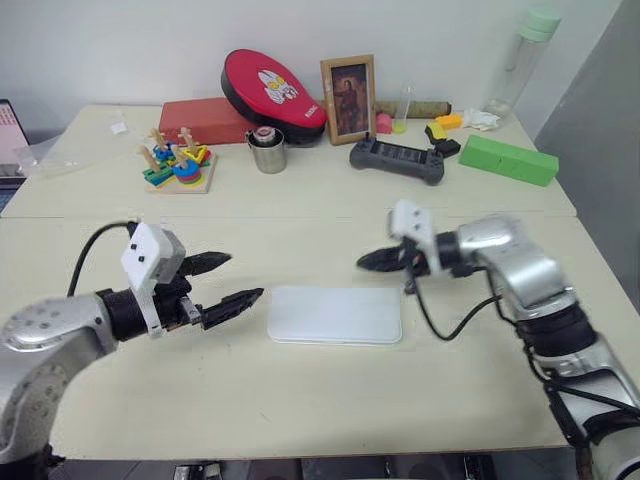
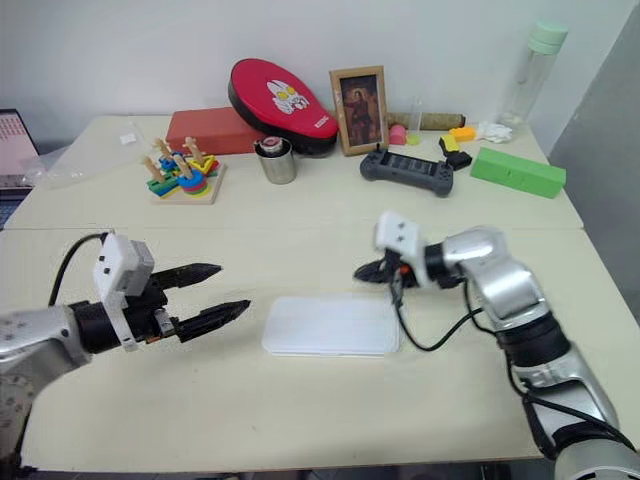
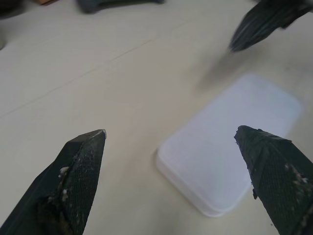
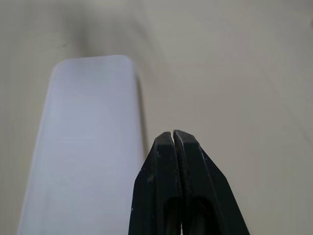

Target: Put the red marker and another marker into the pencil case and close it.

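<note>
- At the far left edge a laptop [image 1: 8, 135] is cut off by the frame, with a crumpled clear plastic sheet [image 1: 60, 155] beside it on the desk [image 1: 300, 400].
- My left gripper [image 1: 232, 280] hangs over the near left of the desk, its jaws spread wide with nothing between them, pointing toward the pencil case.
- Behind it, well apart, stands a wooden stacking toy [image 1: 178, 163] with coloured pieces; further back lie a red box [image 1: 205, 120] and a red padded case [image 1: 272, 92] leaning over it.
- A small metal cup [image 1: 268, 150] sits just in front of the red case.
- The pencil case [image 1: 335, 314] lies flat and shut in the middle of the near desk, between my two grippers, with neither touching it.
- I cannot see the red marker or the lilac highlighter; whether they are inside the shut case I cannot tell.
- A framed picture [image 1: 348, 98] stands upright at the back, a black game controller [image 1: 397, 160] in front of it.
- My right gripper [image 1: 366, 262] hovers just above the case's far right corner, jaws pressed together on nothing, pointing left.
- Small pink, yellow and black items at the back right are too small to name.
- A green box [image 1: 508, 159] lies at the far right, a tall clear bottle [image 1: 525, 55] behind it.
</note>
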Motion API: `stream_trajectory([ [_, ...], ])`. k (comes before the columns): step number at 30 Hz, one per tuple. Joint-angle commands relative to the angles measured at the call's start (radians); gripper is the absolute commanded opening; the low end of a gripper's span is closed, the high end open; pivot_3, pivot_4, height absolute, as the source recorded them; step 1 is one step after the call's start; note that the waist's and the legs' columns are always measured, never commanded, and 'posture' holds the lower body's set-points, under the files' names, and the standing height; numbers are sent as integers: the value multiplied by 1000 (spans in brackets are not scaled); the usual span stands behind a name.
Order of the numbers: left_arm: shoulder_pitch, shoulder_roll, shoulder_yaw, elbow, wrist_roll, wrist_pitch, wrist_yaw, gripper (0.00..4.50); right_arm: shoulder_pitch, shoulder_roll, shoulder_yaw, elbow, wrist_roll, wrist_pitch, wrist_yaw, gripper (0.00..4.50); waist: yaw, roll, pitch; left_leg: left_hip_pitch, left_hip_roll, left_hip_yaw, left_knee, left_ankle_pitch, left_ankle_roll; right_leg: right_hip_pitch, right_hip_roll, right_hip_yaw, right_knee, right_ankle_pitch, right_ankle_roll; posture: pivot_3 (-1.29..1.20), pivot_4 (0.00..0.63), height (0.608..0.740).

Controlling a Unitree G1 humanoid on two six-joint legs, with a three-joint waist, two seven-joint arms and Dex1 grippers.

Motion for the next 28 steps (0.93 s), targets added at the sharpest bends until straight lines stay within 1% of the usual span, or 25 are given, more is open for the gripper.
stream_trajectory([
  [1, 48, -84, -12, 18, 99, -87, 110, 4500, 92, -49, -79, -56, 25, 43, -61, 31, 2, 0, 0, 0, 0, 0, 0, 0, 0, 0, 0, 1, -1, 0, 0, 0, 150, 740],
  [5, 104, -138, 6, 56, 144, -125, 151, 4500, 187, -96, -139, -66, 18, 57, -122, 31, 3, 0, 0, 0, 0, 1, 0, 0, 0, -1, 0, 1, 0, 0, 0, 0, 150, 740],
  [10, 145, -166, 16, 60, 152, -141, 167, 4500, 263, -126, -213, -63, 38, 78, -180, 31, 5, 0, 0, 0, 0, 1, 1, 0, 0, 0, 0, 1, 0, 0, 0, 0, 150, 740],
  [19, 165, -211, 25, 93, 162, -157, 215, 4500, 360, -43, -331, 3, 77, 29, -329, 31, 3, -1, -1, 0, 0, 1, 3, 0, 0, 1, 0, 2, 0, 1, 1, 0, 150, 740],
  [25, 159, -215, 23, 124, 167, -156, 217, 4500, 425, -40, -335, 10, 92, -6, -336, 31, 3, -1, -1, 0, 0, 1, 4, 0, 0, 1, 0, 2, 0, 1, 1, 0, 150, 740],
  [28, 155, -229, 31, 144, 155, -178, 201, 4500, 429, -38, -355, 18, 112, -7, -343, 31, 3, -1, -1, 0, 0, 1, 4, 0, 0, 1, 0, 2, 0, 1, 1, 0, 150, 740],
])
